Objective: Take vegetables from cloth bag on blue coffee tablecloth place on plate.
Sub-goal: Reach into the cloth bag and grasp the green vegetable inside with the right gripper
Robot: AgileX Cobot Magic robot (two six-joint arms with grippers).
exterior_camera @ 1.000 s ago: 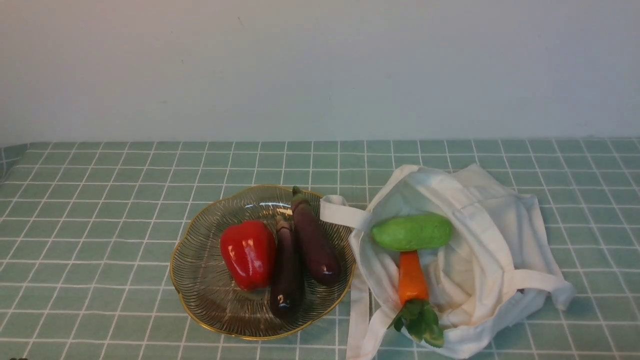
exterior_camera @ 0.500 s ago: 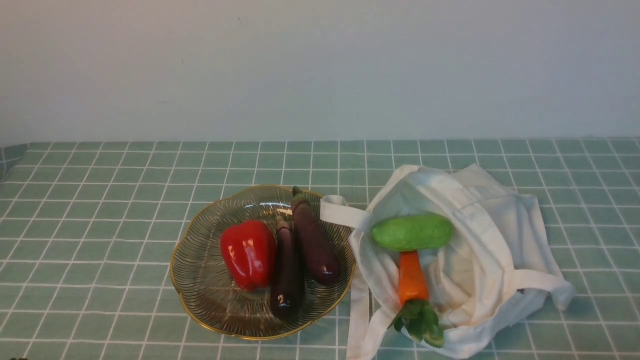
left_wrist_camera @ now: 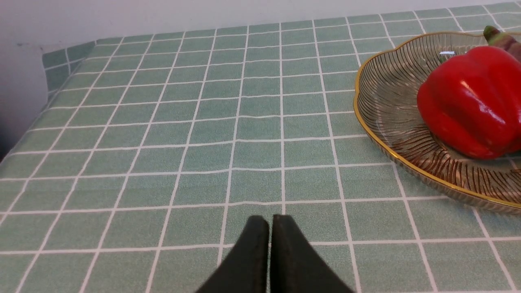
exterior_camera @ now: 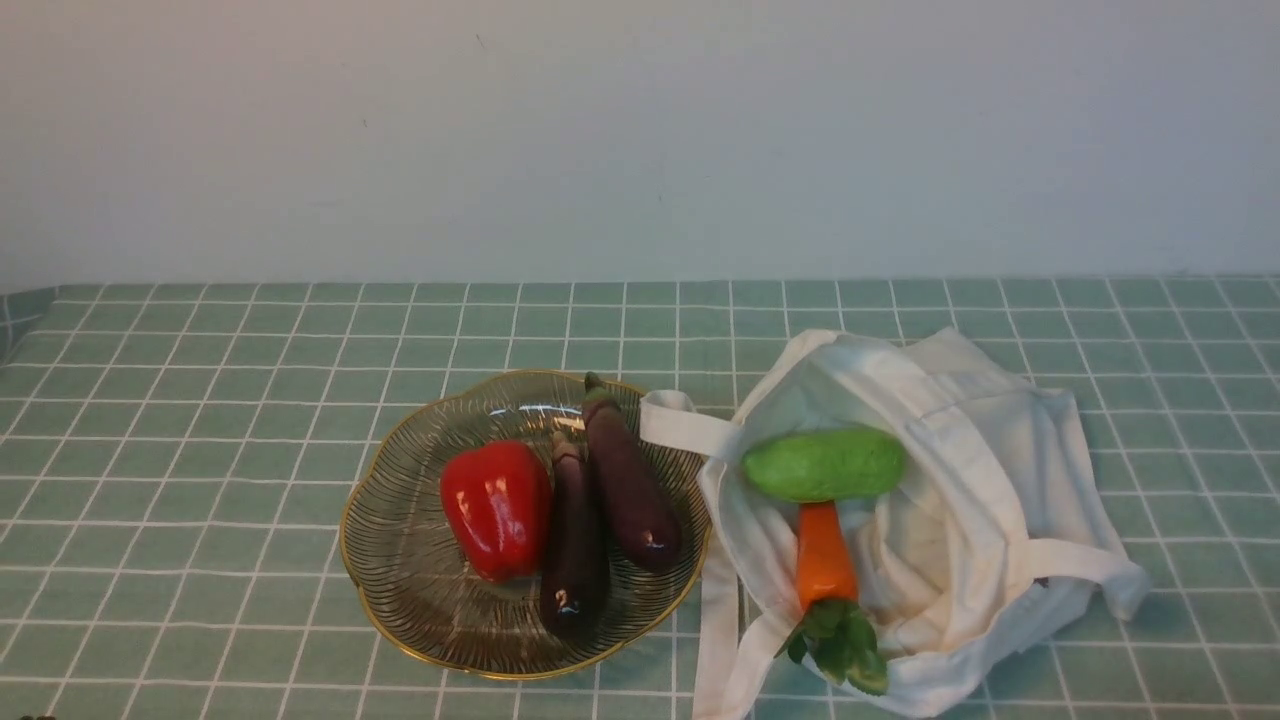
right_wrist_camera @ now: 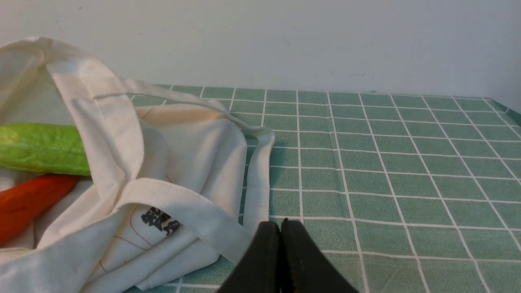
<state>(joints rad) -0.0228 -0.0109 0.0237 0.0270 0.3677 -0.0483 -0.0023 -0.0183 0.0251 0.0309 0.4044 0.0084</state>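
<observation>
The off-white cloth bag (exterior_camera: 960,500) lies open on the teal checked tablecloth (exterior_camera: 200,450), right of the glass plate (exterior_camera: 400,560). In the bag's mouth lie a green gourd (exterior_camera: 823,464) and an orange carrot (exterior_camera: 824,553) with green leaves. Both also show in the right wrist view: the gourd (right_wrist_camera: 40,148) and the carrot (right_wrist_camera: 28,203). The plate holds a red pepper (exterior_camera: 497,508) and two dark eggplants (exterior_camera: 630,490). Neither gripper shows in the front view. My left gripper (left_wrist_camera: 269,221) is shut and empty over bare cloth, beside the plate (left_wrist_camera: 378,134). My right gripper (right_wrist_camera: 280,226) is shut and empty beside the bag (right_wrist_camera: 163,162).
A pale wall rises behind the table. The cloth folds down over the table's far left edge (exterior_camera: 15,310). The bag's strap handles (exterior_camera: 685,425) trail toward the plate and the front edge.
</observation>
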